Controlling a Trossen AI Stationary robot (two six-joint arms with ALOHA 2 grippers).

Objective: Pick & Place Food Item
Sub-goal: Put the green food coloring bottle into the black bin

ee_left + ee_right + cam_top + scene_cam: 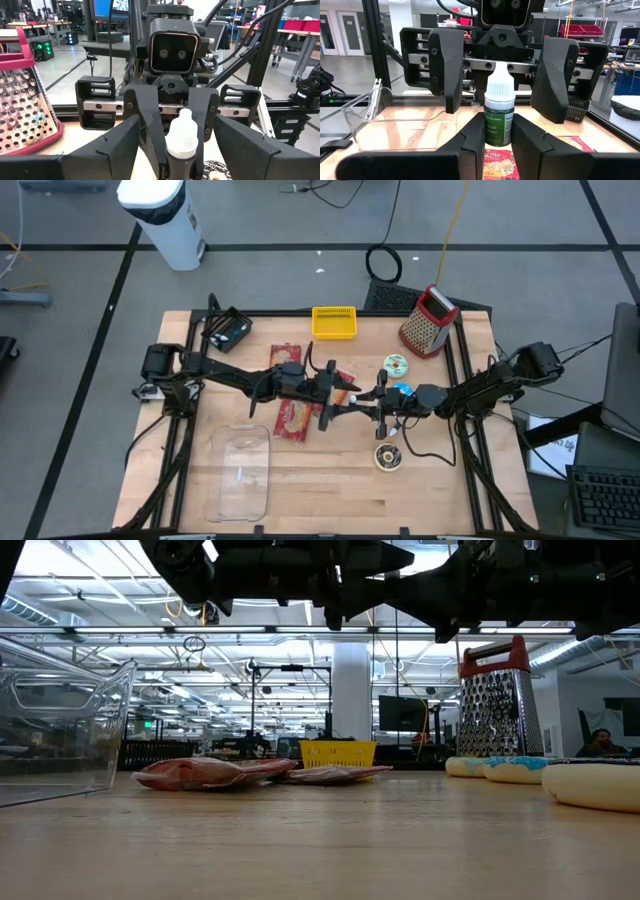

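Note:
A small dropper bottle (498, 117) with a white cap and a dark green label stands upright in the air over the middle of the table. My right gripper (498, 145) is shut on it, reaching in from the table's right. From the left comes my left gripper (175, 162), which is open; its two fingers (445, 65) stand wide on either side of the bottle (182, 140) without touching it. In the high view the two grippers meet nose to nose, my left gripper (345, 390) and my right gripper (375, 402). My right gripper pinches the bottle's lower body (498, 137) between its two fingers (472, 142). The fingers come in about level from the table's right side and lie across the bottle. The bottle stands upright, cap up, lifted clear of the table.
Red snack packets (290, 417) lie on the table under the left arm. A clear plastic container (240, 470) lies at the near left. A yellow basket (334, 322) and a metal grater (428, 322) stand at the far edge. Round rolls (388, 457) lie at the right.

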